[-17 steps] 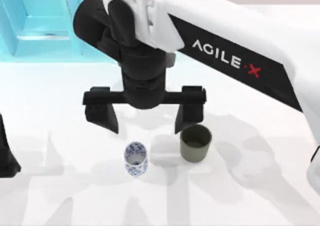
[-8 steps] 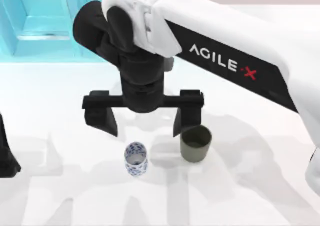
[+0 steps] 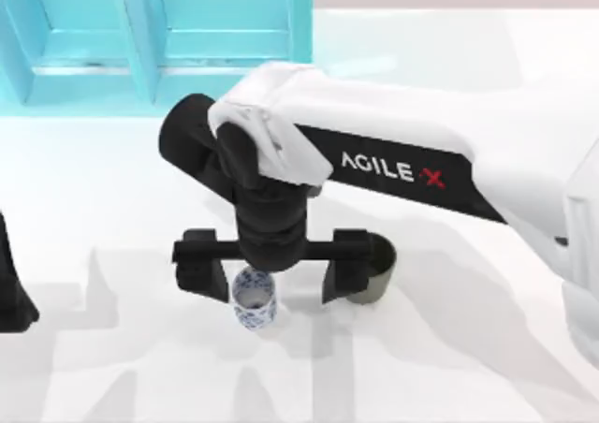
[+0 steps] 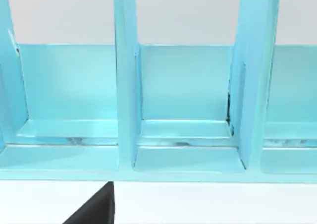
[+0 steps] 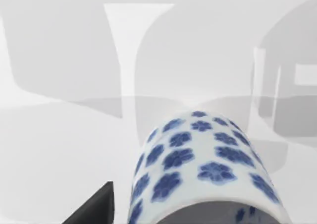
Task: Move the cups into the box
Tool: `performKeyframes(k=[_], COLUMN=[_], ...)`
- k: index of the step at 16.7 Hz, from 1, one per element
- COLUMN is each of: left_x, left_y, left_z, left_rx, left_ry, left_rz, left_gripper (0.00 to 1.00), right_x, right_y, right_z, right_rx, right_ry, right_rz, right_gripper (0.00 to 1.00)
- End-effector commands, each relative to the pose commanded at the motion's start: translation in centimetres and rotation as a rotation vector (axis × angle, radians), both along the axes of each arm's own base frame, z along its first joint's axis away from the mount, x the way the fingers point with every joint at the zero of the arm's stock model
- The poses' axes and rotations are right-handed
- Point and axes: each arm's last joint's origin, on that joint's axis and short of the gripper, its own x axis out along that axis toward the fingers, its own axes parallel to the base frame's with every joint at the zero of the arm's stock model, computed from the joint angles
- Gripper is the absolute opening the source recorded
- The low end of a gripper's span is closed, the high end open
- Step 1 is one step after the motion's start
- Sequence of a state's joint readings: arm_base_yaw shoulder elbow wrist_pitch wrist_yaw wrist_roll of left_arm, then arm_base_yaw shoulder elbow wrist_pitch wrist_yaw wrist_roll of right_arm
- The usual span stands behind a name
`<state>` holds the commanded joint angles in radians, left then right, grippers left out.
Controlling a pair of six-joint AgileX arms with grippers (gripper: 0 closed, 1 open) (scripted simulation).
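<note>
The white cup with a blue flower pattern stands upright on the white table, and it looms close in the right wrist view. My right gripper is open and hangs low over it, one finger on each side, with the cup nearer the left finger. The dark olive-grey cup stands just right of the gripper, partly hidden behind the right finger. The cyan box sits at the table's back left, and its open compartments face the left wrist camera.
My left arm is parked at the table's left edge. The right arm's white link stretches in from the right above the table's middle. Tall dividers separate the box's compartments.
The right gripper has come down and toward the table's front, from behind the cups to straddling the patterned cup. Its right finger now covers part of the olive cup. Both cups stay put.
</note>
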<state>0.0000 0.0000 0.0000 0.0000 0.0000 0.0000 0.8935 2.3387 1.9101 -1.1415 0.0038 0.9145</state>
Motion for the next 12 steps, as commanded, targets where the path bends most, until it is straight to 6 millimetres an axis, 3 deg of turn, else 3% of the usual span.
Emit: performKeyframes(k=[5,12], left_x=[0.0,0.0], left_y=[0.0,0.0], left_z=[0.0,0.0], left_rx=[0.0,0.0], left_ry=[0.0,0.0], left_rz=[0.0,0.0], left_gripper=[1.0,1.0], right_x=[-0.07,-0.07], right_y=[-0.04,-0.04], right_z=[-0.45,-0.45], right_rx=[-0.001,-0.001], right_ry=[0.001,0.001], right_rz=[0.0,0.0], right_gripper=[1.0,0.47])
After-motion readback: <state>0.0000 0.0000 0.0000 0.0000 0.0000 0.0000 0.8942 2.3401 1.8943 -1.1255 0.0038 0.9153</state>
